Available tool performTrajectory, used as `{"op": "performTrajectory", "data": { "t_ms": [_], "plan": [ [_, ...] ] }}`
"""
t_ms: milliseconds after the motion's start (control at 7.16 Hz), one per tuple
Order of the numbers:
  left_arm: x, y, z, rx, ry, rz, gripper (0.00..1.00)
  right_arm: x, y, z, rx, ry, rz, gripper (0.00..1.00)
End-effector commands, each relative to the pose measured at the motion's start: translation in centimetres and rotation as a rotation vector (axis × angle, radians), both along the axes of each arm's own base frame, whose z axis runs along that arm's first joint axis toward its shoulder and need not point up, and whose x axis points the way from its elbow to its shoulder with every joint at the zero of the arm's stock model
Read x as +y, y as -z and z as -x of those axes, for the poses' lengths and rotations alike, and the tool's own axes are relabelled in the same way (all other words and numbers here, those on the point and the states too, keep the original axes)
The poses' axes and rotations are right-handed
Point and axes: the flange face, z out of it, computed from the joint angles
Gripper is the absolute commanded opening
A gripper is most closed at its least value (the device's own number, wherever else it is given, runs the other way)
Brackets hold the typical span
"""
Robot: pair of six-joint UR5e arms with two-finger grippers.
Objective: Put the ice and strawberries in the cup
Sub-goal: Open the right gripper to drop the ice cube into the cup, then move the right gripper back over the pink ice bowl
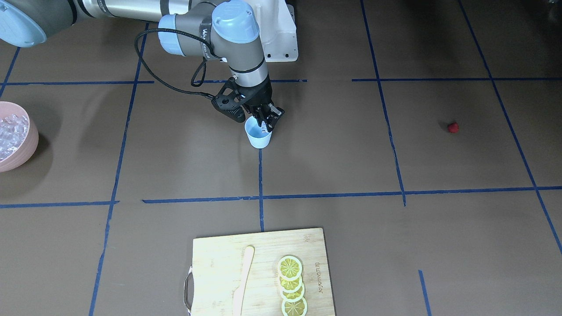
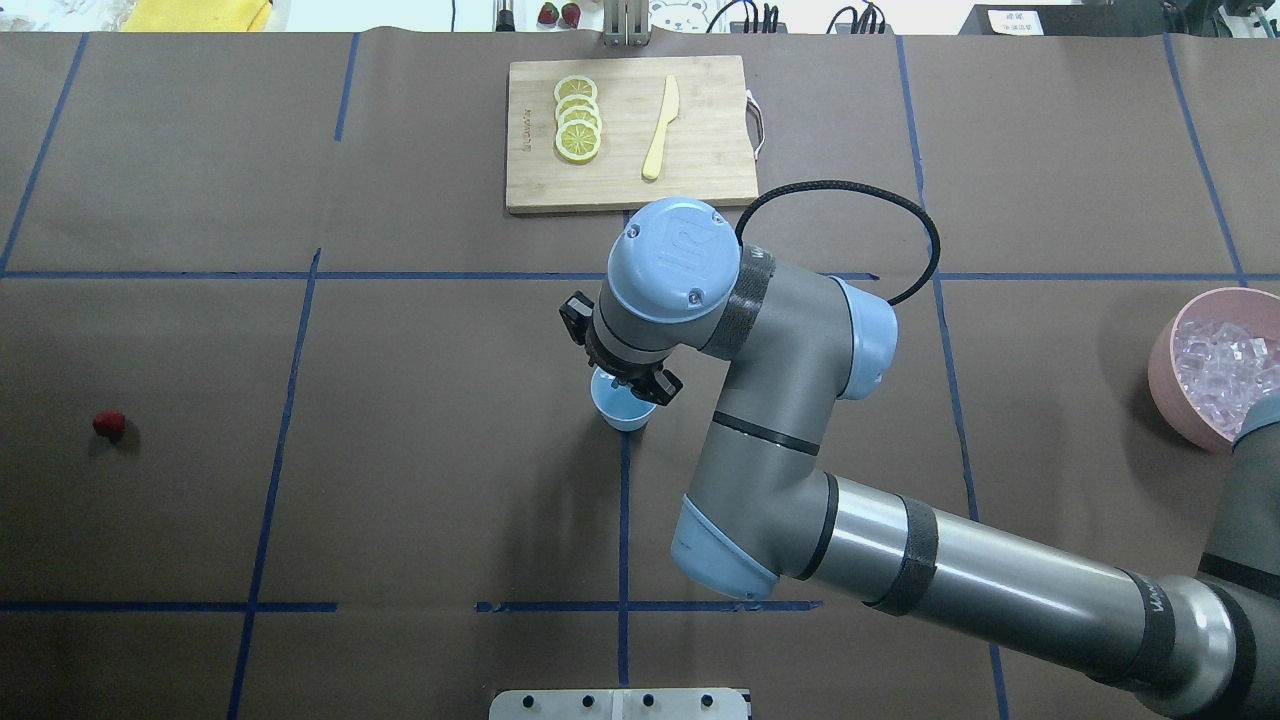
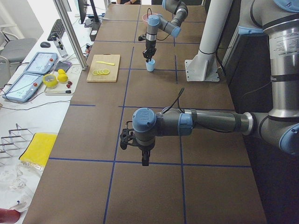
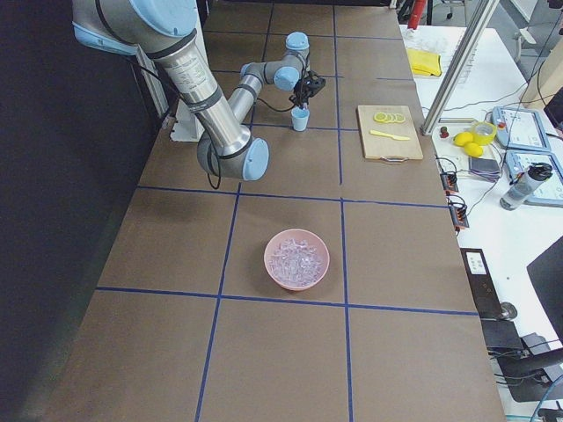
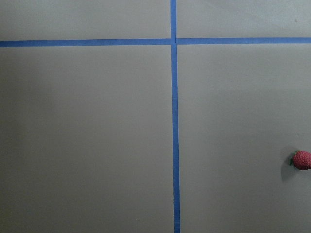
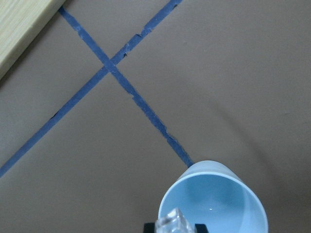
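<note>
The pale blue cup (image 1: 258, 135) stands upright near the table's middle, also seen from above (image 2: 622, 410). My right gripper (image 1: 266, 124) hangs just over its rim, shut on a clear ice cube (image 6: 174, 222) held above the cup's empty inside (image 6: 214, 201). More ice (image 2: 1225, 362) fills the pink bowl (image 2: 1168, 388). One small red strawberry (image 2: 109, 424) lies alone on the table, and it shows at the right edge of the left wrist view (image 5: 302, 159). My left gripper (image 3: 145, 158) hovers over bare table in the exterior left view only; I cannot tell whether it is open.
A wooden cutting board (image 2: 700, 170) at the far side carries lemon slices (image 2: 578, 130) and a pale knife (image 2: 660, 128). Blue tape lines divide the brown table into squares. The pink bowl (image 4: 269, 260) sits near the robot's right end.
</note>
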Motion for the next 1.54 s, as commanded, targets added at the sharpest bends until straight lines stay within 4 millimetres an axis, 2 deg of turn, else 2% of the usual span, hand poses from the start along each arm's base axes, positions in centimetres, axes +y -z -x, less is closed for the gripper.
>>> {"op": "performTrajectory", "data": {
  "t_ms": [0,279,419,558,698,838,977,1117,1396],
  "plan": [
    [0.0,0.0,0.0,0.0,0.001,0.003,1.0,0.0,-1.0,0.0,0.013,0.0,0.007,0.58],
    [0.0,0.0,0.0,0.0,0.001,0.001,1.0,0.1,-1.0,-0.1,0.014,0.001,0.006,0.69],
    [0.1,0.0,0.0,0.0,0.001,0.001,1.0,0.1,-0.8,-0.1,0.011,0.002,0.005,0.7],
    [0.0,0.1,0.0,0.0,0.001,0.0,1.0,0.4,0.1,-1.3,-0.014,0.004,-0.006,0.7],
    [0.0,0.2,0.0,0.0,0.001,-0.002,1.0,1.1,-0.3,-4.9,-0.029,-0.002,-0.013,0.75],
    [0.0,0.4,0.0,0.0,0.001,-0.007,1.0,1.1,-2.0,-10.8,-0.034,-0.001,-0.002,0.78],
    [0.0,0.4,0.0,0.0,0.001,-0.007,1.0,0.3,-3.9,-16.6,-0.04,0.04,-0.024,0.78],
    [0.0,0.3,0.0,0.0,0.002,-0.004,1.0,-0.9,-6.5,-20.9,-0.028,0.085,-0.063,0.78],
    [0.0,0.7,0.0,-0.001,0.001,-0.013,1.0,-1.4,-14.3,-28.8,0.061,0.193,-0.18,0.78]
  ]
}}
